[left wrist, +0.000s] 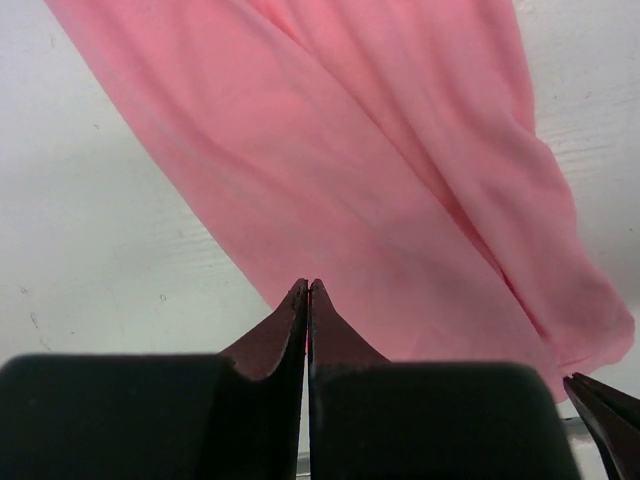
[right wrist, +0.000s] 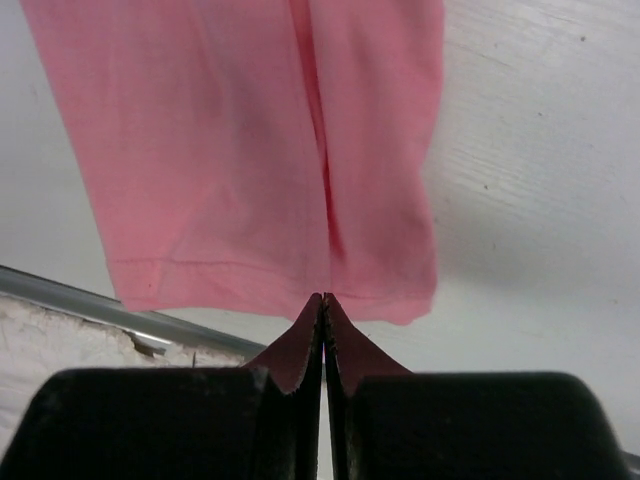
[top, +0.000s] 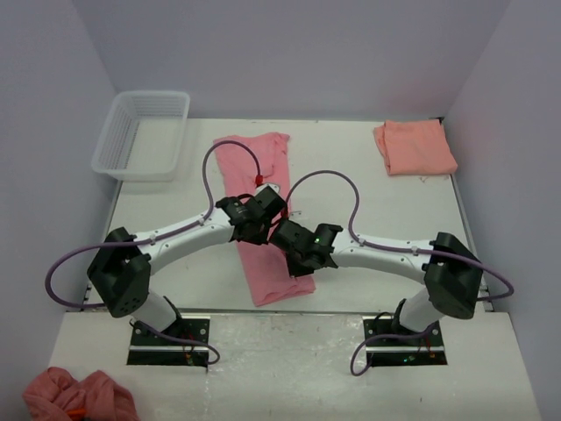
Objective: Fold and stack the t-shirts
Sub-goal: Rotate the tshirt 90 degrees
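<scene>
The rose-pink t-shirt (top: pixel 256 162) lies on the table as a long narrow strip running from the back to the near edge. A lengthwise fold (right wrist: pixel 318 150) shows in the right wrist view. Both arms meet over the strip's middle. My left gripper (top: pixel 254 219) (left wrist: pixel 308 285) is shut, its tips at the shirt's side edge (left wrist: pixel 230 260). My right gripper (top: pixel 298 247) (right wrist: pixel 322 297) is shut too, its tips in line with the near hem (right wrist: pixel 230 275). I cannot see cloth pinched in either. The salmon-orange t-shirt (top: pixel 415 146) sits folded at the back right.
A white plastic basket (top: pixel 143 133) stands at the back left corner. A crumpled pink cloth (top: pixel 79 396) lies off the table at the bottom left. The table's near edge with a metal rail (right wrist: pixel 90 300) runs just past the hem.
</scene>
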### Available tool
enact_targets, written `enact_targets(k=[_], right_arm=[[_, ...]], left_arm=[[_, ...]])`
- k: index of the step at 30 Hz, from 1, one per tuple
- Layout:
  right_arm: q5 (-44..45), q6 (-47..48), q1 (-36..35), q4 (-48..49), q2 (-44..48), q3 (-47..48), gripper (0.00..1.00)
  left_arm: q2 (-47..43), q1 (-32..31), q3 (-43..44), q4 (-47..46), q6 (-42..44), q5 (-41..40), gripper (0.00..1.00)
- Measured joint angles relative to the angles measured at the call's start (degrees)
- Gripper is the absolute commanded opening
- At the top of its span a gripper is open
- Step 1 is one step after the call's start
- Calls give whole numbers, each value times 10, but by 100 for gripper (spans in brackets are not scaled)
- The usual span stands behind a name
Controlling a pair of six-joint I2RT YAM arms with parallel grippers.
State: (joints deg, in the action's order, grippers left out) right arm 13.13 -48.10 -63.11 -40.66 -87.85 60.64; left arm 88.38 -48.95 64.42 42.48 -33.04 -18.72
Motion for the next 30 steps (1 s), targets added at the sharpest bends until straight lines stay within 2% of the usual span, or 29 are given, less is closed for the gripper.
enact_targets(k=[7, 15, 30], right_arm=[[-36, 16, 5, 37, -48, -4, 0], [-59, 16, 5, 73, -49, -35, 0], [-82, 12, 5, 92, -75, -55, 0]], left_arm=[[13, 2, 5, 16, -23, -21, 0], [122, 40, 67, 41, -22, -63, 0], [291, 169, 342, 49, 75, -75, 0]])
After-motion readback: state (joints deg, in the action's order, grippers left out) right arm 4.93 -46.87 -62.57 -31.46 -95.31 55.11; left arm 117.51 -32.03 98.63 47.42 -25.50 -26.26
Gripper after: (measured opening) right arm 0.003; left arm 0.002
